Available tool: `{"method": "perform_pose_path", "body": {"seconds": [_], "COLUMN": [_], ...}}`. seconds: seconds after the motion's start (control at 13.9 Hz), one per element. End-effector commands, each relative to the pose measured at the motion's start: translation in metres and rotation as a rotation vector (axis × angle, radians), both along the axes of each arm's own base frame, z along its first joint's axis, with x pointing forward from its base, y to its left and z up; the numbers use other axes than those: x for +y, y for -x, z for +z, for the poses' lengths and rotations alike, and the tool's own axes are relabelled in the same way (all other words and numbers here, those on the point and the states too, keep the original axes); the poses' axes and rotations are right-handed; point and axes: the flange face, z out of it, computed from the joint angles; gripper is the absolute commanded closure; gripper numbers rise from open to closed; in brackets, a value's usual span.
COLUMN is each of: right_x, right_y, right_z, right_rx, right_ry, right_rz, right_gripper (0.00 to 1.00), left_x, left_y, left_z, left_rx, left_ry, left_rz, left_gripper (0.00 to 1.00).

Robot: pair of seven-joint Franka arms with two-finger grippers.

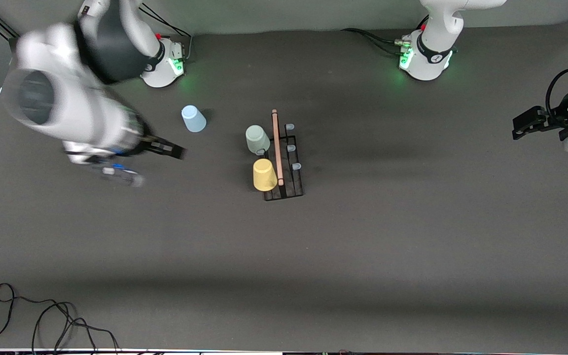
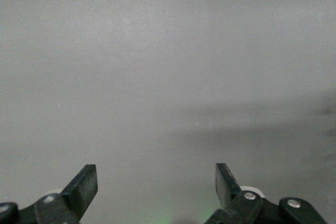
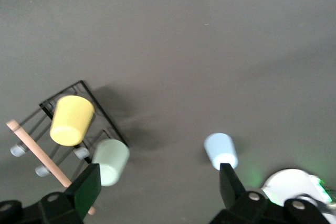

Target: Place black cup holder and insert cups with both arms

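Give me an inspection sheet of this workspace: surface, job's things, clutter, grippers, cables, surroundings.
Surface: dark grey table, matte.
Job's things: black cup holder mid-table, wooden rod on top; pale green cup and yellow cup on its prongs; light blue cup standing upside down on the table, toward the right arm's end.
Clutter: nothing seen.
Grippers: right gripper open, empty, over the table near the blue cup; left gripper open, empty, waiting at its end.
Cables: black loops at the table edge nearest the front camera; leads at both bases.
Surroundings: pale wall.
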Motion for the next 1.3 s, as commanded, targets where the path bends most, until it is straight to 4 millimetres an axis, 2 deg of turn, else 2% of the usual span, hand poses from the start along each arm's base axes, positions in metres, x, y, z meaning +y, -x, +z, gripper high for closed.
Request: {"method": "perform_pose_path", "body": {"seconds": [0.0, 0.07, 0.29, 0.65, 1.22], "right_x": [-0.064, -0.079, -0.102, -0.103, -0.103], "right_y": [0.003, 0.004, 0.007, 0.005, 0.005], "right_z": [0.035, 0.048, 0.054, 0.054, 0.053], "right_rx": [0.001, -0.006, 0.010, 0.007, 0.009], "right_ry": [0.005, 0.036, 0.096, 0.101, 0.100], "right_rz": [0.064, 0.099, 0.184, 0.183, 0.180], "right_gripper": [0.00, 0.00, 0.00, 0.00, 0.00], "left_x": [-0.001, -0.001, -0.007, -0.007, -0.005], "left_y": [0.002, 0.001, 0.000, -0.005, 0.000], "left_z": [0.005, 0.002, -0.003, 0.007, 0.002], "left_rx": [-0.012, -0.008, -0.002, -0.076, -0.086], "left_ry": [-0.012, -0.009, 0.010, 0.021, 0.011], "left_rz": [0.025, 0.025, 0.031, 0.017, 0.018], "left_gripper": [0.00, 0.01, 0.00, 0.00, 0.00]}}
